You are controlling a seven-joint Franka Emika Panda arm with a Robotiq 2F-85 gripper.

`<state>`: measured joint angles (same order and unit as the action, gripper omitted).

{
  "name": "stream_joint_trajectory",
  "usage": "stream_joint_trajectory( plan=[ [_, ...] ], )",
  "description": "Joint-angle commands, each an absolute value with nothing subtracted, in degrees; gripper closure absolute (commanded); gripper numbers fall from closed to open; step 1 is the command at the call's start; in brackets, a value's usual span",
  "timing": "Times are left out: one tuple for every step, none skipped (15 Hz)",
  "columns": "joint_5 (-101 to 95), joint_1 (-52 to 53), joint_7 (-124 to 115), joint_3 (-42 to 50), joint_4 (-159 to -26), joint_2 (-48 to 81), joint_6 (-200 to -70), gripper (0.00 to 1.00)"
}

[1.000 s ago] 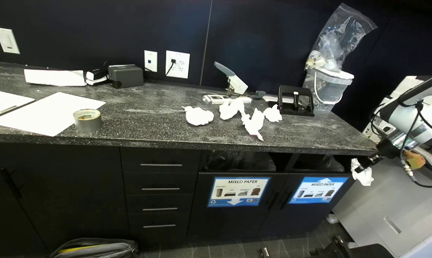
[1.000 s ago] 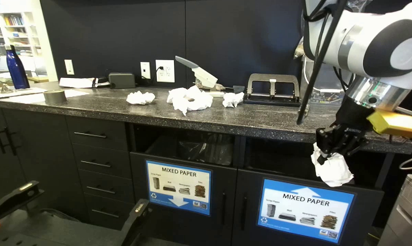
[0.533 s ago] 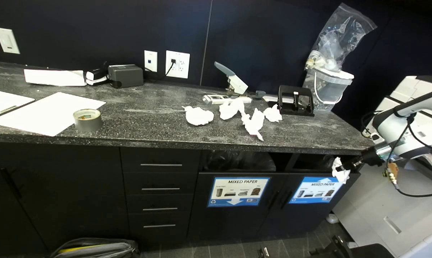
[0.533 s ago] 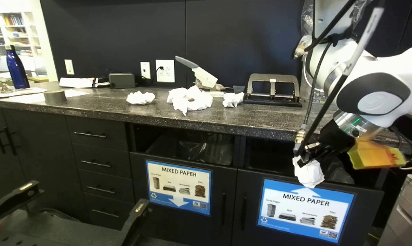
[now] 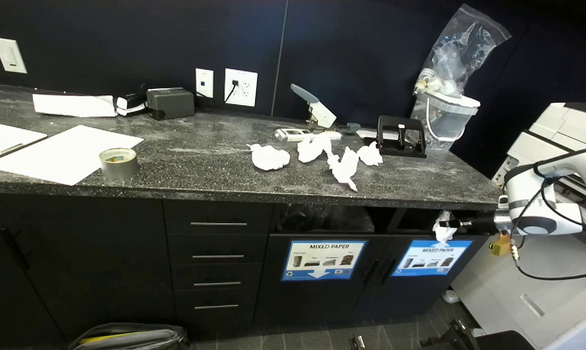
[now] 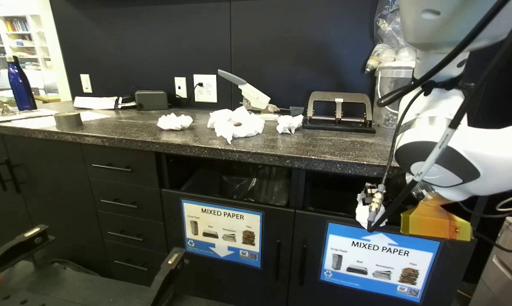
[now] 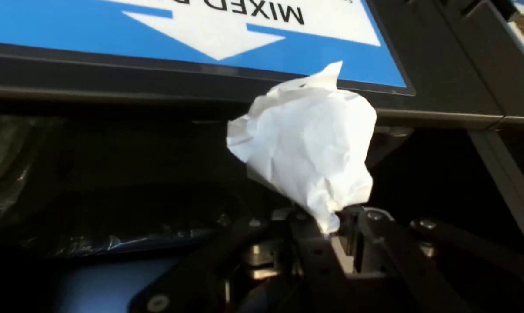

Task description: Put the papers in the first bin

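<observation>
A dark wall (image 5: 244,43) backs the speckled countertop (image 5: 200,167). Four stacked drawers (image 5: 217,272) are mounted beneath. White bookshelves (image 6: 13,46) stand farther back.

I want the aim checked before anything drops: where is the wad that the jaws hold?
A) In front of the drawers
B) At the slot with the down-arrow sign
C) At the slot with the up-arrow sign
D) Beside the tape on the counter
C: in both exterior views the wad overlaps the slot above the up-arrow sign.
</observation>
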<state>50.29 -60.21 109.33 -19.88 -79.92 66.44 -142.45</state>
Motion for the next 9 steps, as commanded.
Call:
stream_joint_trajectory(
  plan=[
    [58.2,-63.3,114.7,-24.9,-73.5,73.0,-143.4,0.83],
    [60.2,-63.6,115.8,-25.6,-72.0,74.5,-142.6,0.83],
    [61.7,-64.3,117.2,-26.8,-70.8,75.8,-141.8,0.84],
    [63.1,-64.9,118.7,-28.1,-69.6,77.2,-141.2,0.83],
    [64.1,-65.5,120.0,-29.1,-68.5,78.5,-140.3,0.84],
    [64.6,-65.7,120.9,-29.8,-67.3,79.7,-139.6,0.84],
    [65.1,-65.8,121.5,-30.4,-66.4,80.9,-139.0,0.83],
    [65.2,-65.9,121.8,-30.8,-65.5,82.0,-138.0,0.83],
    [65.0,-65.7,121.9,-31.0,-64.4,83.1,-137.1,0.83]
  ],
)
